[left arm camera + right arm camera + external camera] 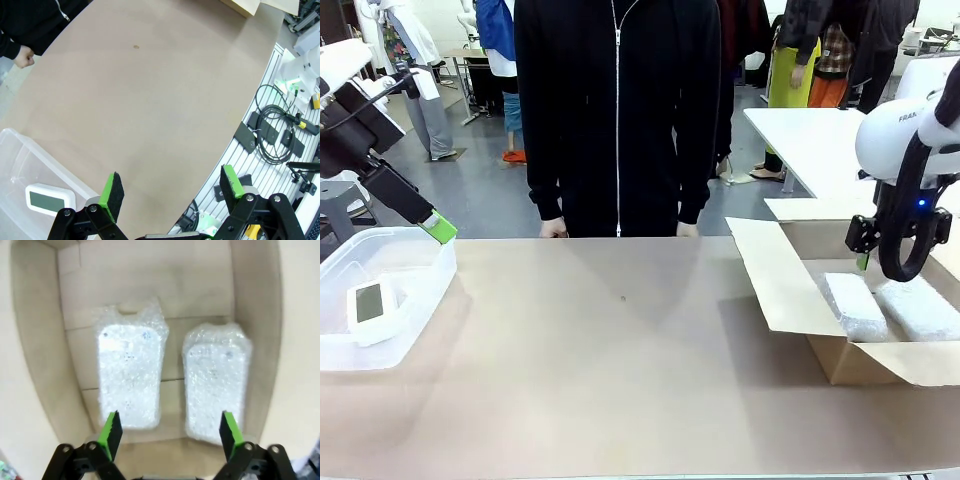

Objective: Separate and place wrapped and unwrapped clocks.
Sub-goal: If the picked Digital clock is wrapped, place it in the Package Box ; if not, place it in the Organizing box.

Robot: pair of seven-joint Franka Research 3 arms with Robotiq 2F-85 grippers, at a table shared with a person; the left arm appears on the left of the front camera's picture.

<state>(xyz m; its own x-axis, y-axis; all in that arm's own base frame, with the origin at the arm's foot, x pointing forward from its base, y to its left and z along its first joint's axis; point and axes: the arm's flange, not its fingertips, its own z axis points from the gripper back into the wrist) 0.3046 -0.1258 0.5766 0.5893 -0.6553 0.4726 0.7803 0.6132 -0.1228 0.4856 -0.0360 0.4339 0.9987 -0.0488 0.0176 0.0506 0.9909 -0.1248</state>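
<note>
Two bubble-wrapped clocks lie side by side on the floor of the cardboard box (pixel 790 300): one (pixel 131 375) on the left and one (pixel 216 380) on the right in the right wrist view, also seen from the front (pixel 853 305) (pixel 920 308). My right gripper (pixel 167 432) hovers open above them, holding nothing. The bare white clock (pixel 370 305) with its grey-green screen rests in the clear plastic bin (pixel 420 290); it is the bare clock (pixel 49 199) in the left wrist view. My left gripper (pixel 172 187) is open and empty, raised above the bin's far corner (pixel 440 228).
A person in a black zip jacket (pixel 617 110) stands at the far edge, hands hanging at the sides. The brown tabletop (pixel 610 350) stretches between bin and box. Cables and brackets (pixel 272 135) lie on the rail beside the table.
</note>
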